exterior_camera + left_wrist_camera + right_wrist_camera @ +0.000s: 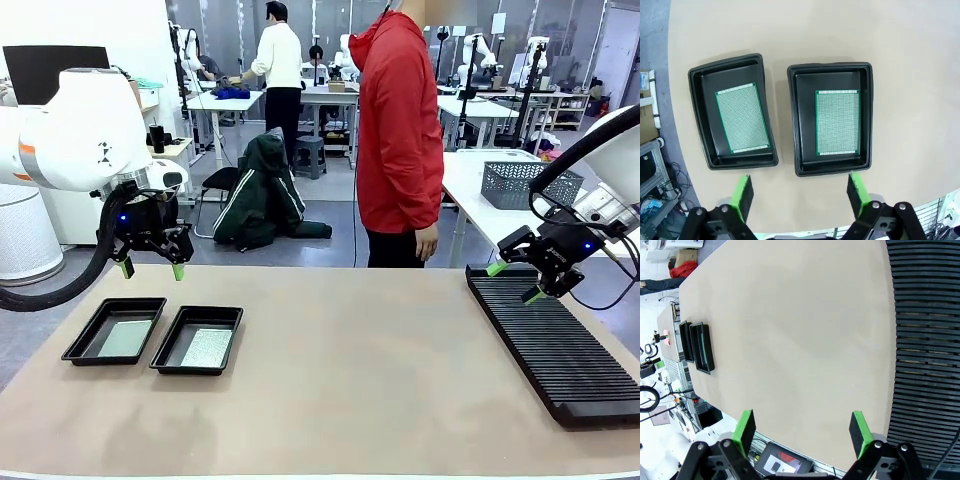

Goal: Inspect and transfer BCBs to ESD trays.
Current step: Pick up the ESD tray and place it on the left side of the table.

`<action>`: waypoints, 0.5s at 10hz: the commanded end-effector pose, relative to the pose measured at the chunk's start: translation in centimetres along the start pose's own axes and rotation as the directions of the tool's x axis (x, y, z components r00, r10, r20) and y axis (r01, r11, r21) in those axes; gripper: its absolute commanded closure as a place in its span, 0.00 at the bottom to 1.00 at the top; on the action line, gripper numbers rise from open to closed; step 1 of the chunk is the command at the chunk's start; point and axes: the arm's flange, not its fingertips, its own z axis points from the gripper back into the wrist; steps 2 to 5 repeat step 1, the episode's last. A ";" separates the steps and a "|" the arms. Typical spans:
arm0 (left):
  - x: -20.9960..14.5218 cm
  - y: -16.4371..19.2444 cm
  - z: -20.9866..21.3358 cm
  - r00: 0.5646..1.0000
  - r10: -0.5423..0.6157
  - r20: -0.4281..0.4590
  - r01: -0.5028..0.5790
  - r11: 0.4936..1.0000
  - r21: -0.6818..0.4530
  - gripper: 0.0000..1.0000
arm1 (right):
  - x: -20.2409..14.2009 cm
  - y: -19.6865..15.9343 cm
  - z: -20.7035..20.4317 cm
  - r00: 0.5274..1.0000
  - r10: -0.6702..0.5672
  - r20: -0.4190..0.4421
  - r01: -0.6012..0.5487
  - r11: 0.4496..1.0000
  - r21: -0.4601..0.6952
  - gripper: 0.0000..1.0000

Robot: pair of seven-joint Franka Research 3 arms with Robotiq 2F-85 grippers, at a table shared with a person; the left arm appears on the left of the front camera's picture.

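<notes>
Beige matting covers the table (pixel 350 370), and behind it lies a bright workshop with white benches, a dark jacket draped over a chair (pixel 262 190) and a grey wire-mesh basket (pixel 530 183) on the bench at far right. A person in a red hooded jacket (pixel 400 130) stands at the far edge, one hand (pixel 427 242) hanging at the side.

From the front, two black ESD trays (pixel 116 331) (pixel 198 340) sit side by side at the left, close but not touching, each with a pale board on its floor. The left gripper (pixel 151 268) hangs just above and beyond them, jaws spread wide and empty. At the right, a long black ribbed rack (pixel 555 340) runs from far to near, and the right gripper (pixel 516 281) hovers over its far end, jaws likewise wide with nothing between them.

The left wrist camera looks straight down and gives what the front cannot: each BCB (pixel 742 118) (pixel 837 122) is a green-edged board with a fine dotted grid, lying flat and right of centre in its tray (pixel 700 95) (pixel 867 100), bare floor all round. The green fingers (pixel 742 195) stand short of the trays' rims.

The right wrist camera shows the rack's slots (pixel 925 340) along one side, bare table, and the trays (pixel 704 347) small and edge-on in the distance. No writing is legible.
</notes>
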 end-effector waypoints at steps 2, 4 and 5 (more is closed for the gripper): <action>-0.2 0.1 0.0 1.000 0.003 0.009 -0.003 1.000 -0.003 0.00 | -0.1 0.2 0.0 1.000 -0.016 0.006 0.016 1.000 -0.008 0.00; -0.2 0.1 0.0 1.000 0.003 0.009 -0.003 1.000 -0.003 0.00 | -0.1 0.2 0.0 1.000 -0.016 0.006 0.016 1.000 -0.008 0.00; -0.2 0.1 0.0 1.000 0.003 0.009 -0.003 1.000 -0.003 0.00 | -0.1 0.2 0.0 1.000 -0.016 0.006 0.016 1.000 -0.008 0.00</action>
